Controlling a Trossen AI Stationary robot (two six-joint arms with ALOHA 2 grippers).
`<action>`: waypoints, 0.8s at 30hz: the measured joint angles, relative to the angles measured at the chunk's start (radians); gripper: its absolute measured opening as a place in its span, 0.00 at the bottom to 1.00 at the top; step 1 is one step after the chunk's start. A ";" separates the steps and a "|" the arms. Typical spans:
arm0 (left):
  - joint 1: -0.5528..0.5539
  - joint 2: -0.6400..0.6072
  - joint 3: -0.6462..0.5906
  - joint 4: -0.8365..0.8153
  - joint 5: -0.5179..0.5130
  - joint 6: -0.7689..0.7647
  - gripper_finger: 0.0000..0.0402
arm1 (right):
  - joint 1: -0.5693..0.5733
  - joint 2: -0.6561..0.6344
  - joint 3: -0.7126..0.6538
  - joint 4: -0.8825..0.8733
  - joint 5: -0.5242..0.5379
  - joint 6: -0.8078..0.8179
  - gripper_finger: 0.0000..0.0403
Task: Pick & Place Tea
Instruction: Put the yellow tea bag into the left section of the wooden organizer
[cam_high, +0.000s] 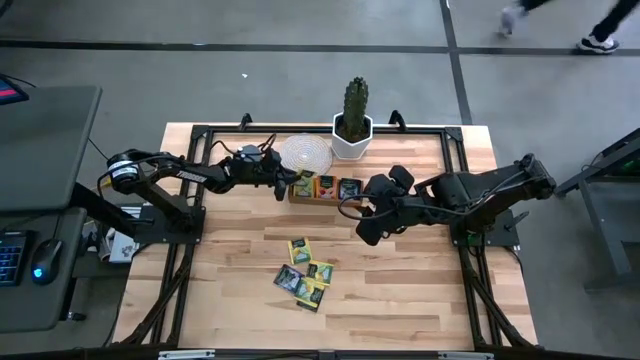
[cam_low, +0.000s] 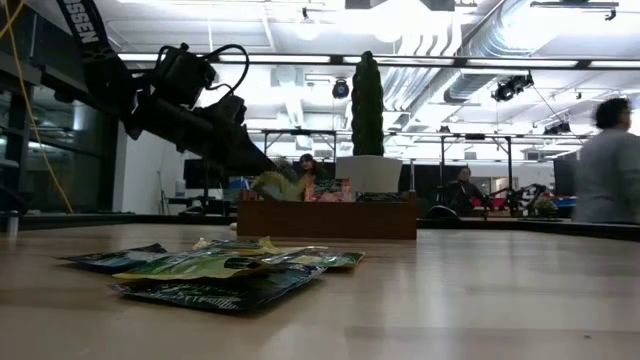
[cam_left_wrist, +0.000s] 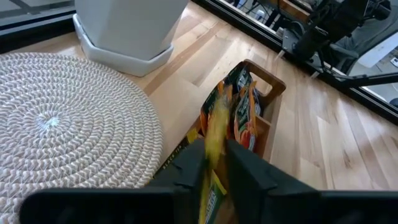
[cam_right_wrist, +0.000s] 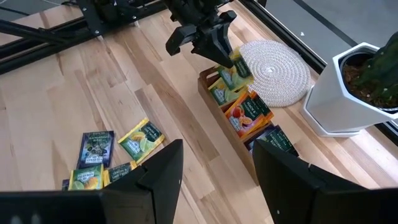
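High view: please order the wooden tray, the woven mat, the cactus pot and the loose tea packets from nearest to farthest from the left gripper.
From the left gripper:
1. wooden tray, directly under it.
2. woven mat, just behind.
3. cactus pot, rear centre.
4. loose tea packets, front centre.

Yellow, green and dark blue tea packets (cam_right_wrist: 102, 158) lie on the pale wood-grain table (cam_right_wrist: 74, 87), near a white spiral-woven mat (cam_right_wrist: 273, 63).

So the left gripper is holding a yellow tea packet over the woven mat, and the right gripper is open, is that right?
Not quite. The left gripper holds the yellow tea packet over the wooden tray, not the woven mat, as the right wrist view shows. The right gripper is open.
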 joint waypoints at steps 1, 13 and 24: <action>0.000 0.000 0.000 0.000 0.000 0.000 0.19 | 0.000 0.000 0.000 0.000 0.000 0.000 0.47; 0.000 0.000 0.000 0.015 -0.023 -0.007 0.42 | 0.000 0.002 0.000 0.014 -0.021 0.009 0.47; -0.059 -0.103 0.000 0.048 0.212 0.057 0.04 | 0.033 0.106 0.000 0.038 -0.084 0.021 0.44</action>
